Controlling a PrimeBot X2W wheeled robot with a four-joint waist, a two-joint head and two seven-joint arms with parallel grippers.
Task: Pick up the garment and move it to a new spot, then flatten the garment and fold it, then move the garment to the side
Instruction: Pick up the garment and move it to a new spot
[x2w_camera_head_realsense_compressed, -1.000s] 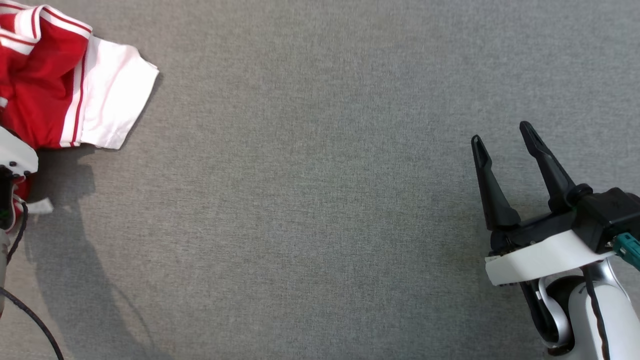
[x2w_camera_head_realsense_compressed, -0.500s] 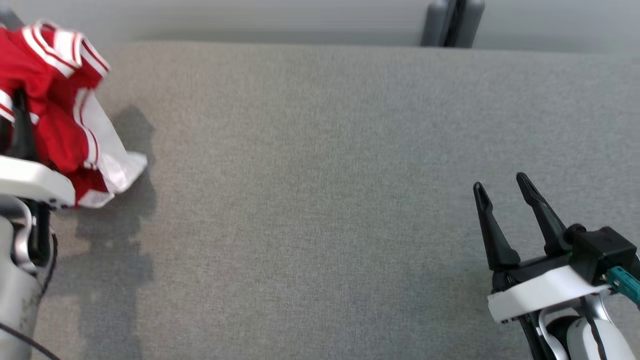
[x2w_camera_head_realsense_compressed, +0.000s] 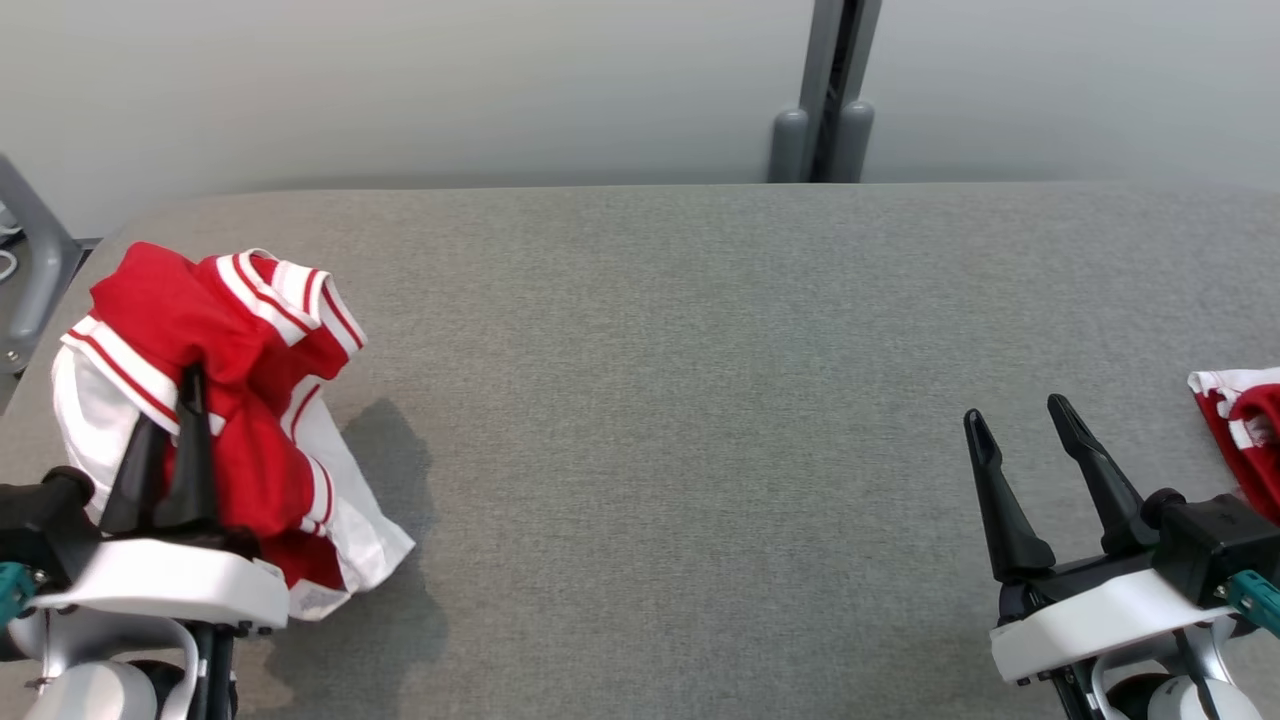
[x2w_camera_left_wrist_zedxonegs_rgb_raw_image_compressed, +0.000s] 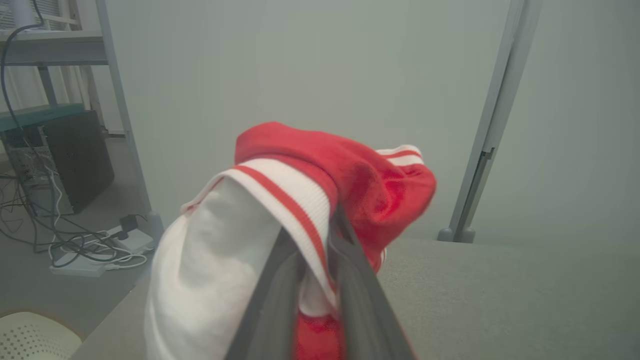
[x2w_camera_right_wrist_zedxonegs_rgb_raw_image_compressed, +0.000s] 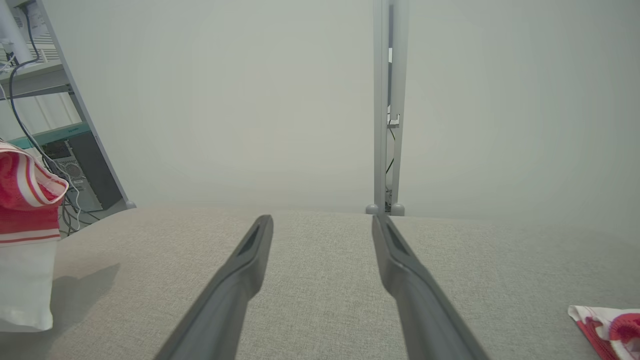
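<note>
Your left gripper (x2w_camera_head_realsense_compressed: 172, 400) is pinched almost shut on a fold of the garment (x2w_camera_head_realsense_compressed: 240, 340). In the left wrist view the two fingers (x2w_camera_left_wrist_zedxonegs_rgb_raw_image_compressed: 352, 280) meet on a white, red-striped band of it. The red and white cloth bunches over and past the fingertips and hangs down on the inner side, toward your other arm.

A second ago that cloth lay crumpled on the table (x2w_camera_head_realsense_compressed: 680, 400) with your left arm down over it. Now it is gathered up off the surface and casts a shadow on the grey fabric beside it. The head camera has also tilted up since then, so the wall and a post (x2w_camera_head_realsense_compressed: 822, 110) are in view. Take that shift as the camera's, not the garment's.

Its lowest white edge hangs close to the table, and you cannot tell from here whether it still drags.

Your right gripper (x2w_camera_head_realsense_compressed: 1015, 408) has stayed spread wide and empty, well apart from the left one, with bare table between them. Another red and white cloth (x2w_camera_head_realsense_compressed: 1240, 420) lies just outside it.

By my judgement the pick-up is done and the carry to a new spot comes next. Flattening and folding are still ahead.
</note>
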